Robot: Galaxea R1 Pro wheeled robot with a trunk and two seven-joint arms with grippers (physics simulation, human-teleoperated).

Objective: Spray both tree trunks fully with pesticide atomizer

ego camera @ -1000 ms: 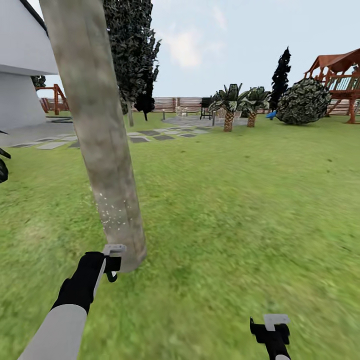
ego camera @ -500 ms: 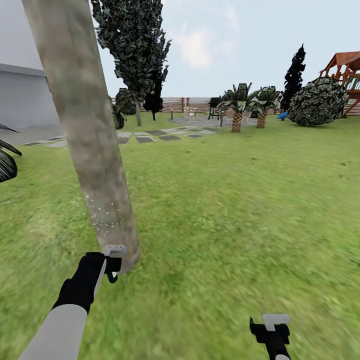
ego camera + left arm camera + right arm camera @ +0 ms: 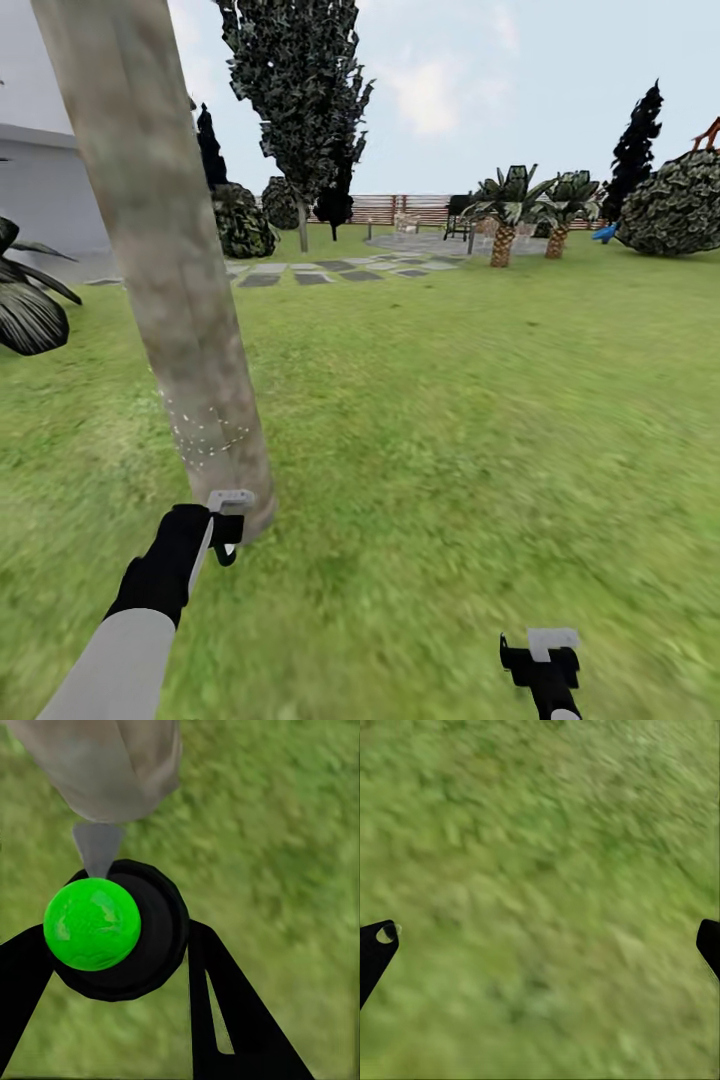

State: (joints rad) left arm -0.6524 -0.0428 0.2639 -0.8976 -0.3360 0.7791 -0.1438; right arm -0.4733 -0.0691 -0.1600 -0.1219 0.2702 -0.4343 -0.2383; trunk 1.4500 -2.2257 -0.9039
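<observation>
A thick pale tree trunk [image 3: 170, 280] leans up the left of the head view, with whitish pesticide specks [image 3: 205, 435] low on its bark. My left gripper [image 3: 228, 525] sits right at the trunk's base. In the left wrist view it [image 3: 120, 945] is shut on the pesticide atomizer [image 3: 94, 924], a round black body with a bright green top, its grey nozzle aimed at the trunk [image 3: 105, 765]. A second tall tree [image 3: 300, 100] with a dark canopy stands farther back. My right gripper [image 3: 545, 650] hangs open over grass [image 3: 544, 937], empty.
Green lawn [image 3: 450, 400] spreads to the right and ahead. Grey paving slabs [image 3: 330, 272] lie far back near palms [image 3: 505, 225] and round bushes [image 3: 680, 205]. A striped broad-leaf plant [image 3: 30, 300] and a white building wall [image 3: 45, 190] are at the left.
The whole view has shifted: distant palms and bushes slid right, the broad-leaf plant came in at the left. Both arms keep their places in the view; specks stay on the trunk.
</observation>
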